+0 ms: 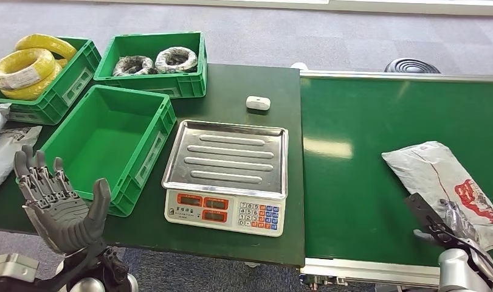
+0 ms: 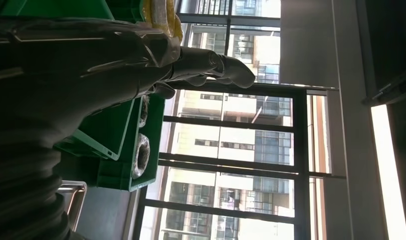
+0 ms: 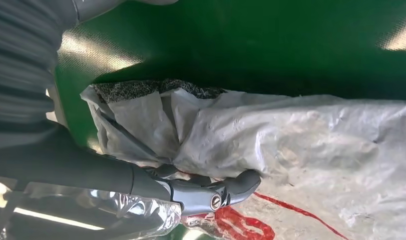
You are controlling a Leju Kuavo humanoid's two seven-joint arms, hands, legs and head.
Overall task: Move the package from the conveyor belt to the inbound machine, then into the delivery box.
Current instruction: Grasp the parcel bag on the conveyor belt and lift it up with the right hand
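A grey-white plastic package (image 1: 438, 170) with red print lies at the right of the green conveyor belt (image 1: 353, 170). My right hand (image 1: 444, 225) is at its near end. In the right wrist view the dark fingers (image 3: 216, 195) rest on the crumpled package (image 3: 291, 135), while the thumb stays apart over the belt. The package lies flat on the belt. My left hand (image 1: 55, 204) is raised at the table's front left, open and holding nothing, with its fingers (image 2: 216, 67) spread. The weighing scale (image 1: 224, 212) with a bare steel tray stands beside the belt. An empty green box (image 1: 104, 137) sits left of it.
A green bin of yellow cable coils (image 1: 25, 70) and one with dark wire coils (image 1: 155, 61) stand at the back of the dark table. A small white device (image 1: 258, 103) lies behind the scale. More white bags (image 1: 0, 146) lie at the left edge.
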